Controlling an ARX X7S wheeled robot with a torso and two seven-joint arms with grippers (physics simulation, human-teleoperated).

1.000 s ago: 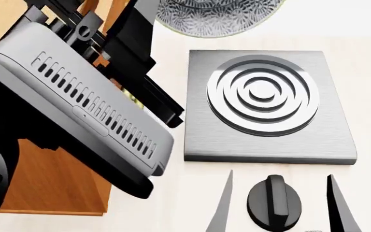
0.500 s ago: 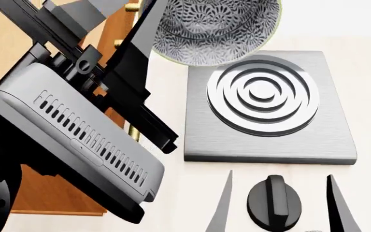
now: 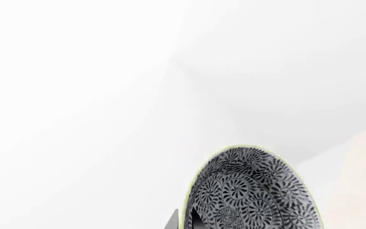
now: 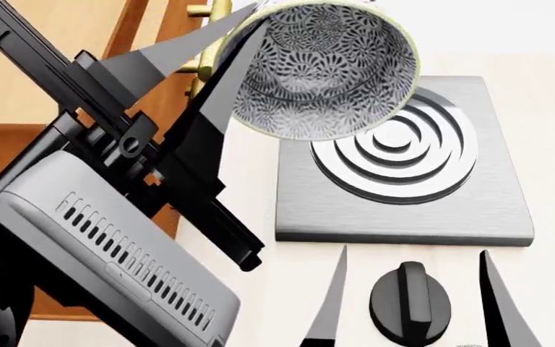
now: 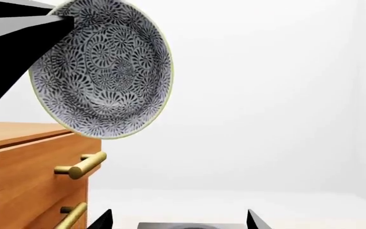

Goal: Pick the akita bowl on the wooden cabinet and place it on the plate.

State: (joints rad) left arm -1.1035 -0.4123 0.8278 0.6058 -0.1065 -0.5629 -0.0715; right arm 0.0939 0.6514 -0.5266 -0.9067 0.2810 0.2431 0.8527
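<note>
The akita bowl (image 4: 321,69), dark with a white floral pattern and a pale green rim, hangs tilted on its side above the far left corner of the stove plate. My left gripper (image 4: 243,32) is shut on its rim, one finger inside and one outside. In the left wrist view the bowl (image 3: 253,191) sits against my left gripper (image 3: 184,220). The right wrist view shows the bowl (image 5: 103,67) in the air above the wooden cabinet (image 5: 30,176). My right gripper (image 4: 415,251) is open and empty, low near the front. The plate is out of view.
The grey stove plate (image 4: 403,210) with its ringed burner lies on the pale counter, a black knob (image 4: 410,302) before it between my right fingers. The wooden cabinet (image 4: 27,87) with brass handles (image 5: 81,164) stands at the left, under my left arm.
My left arm has carried the bowl nearer and over the stove plate's corner, and more of its patterned inside now shows. The right gripper has barely moved.
</note>
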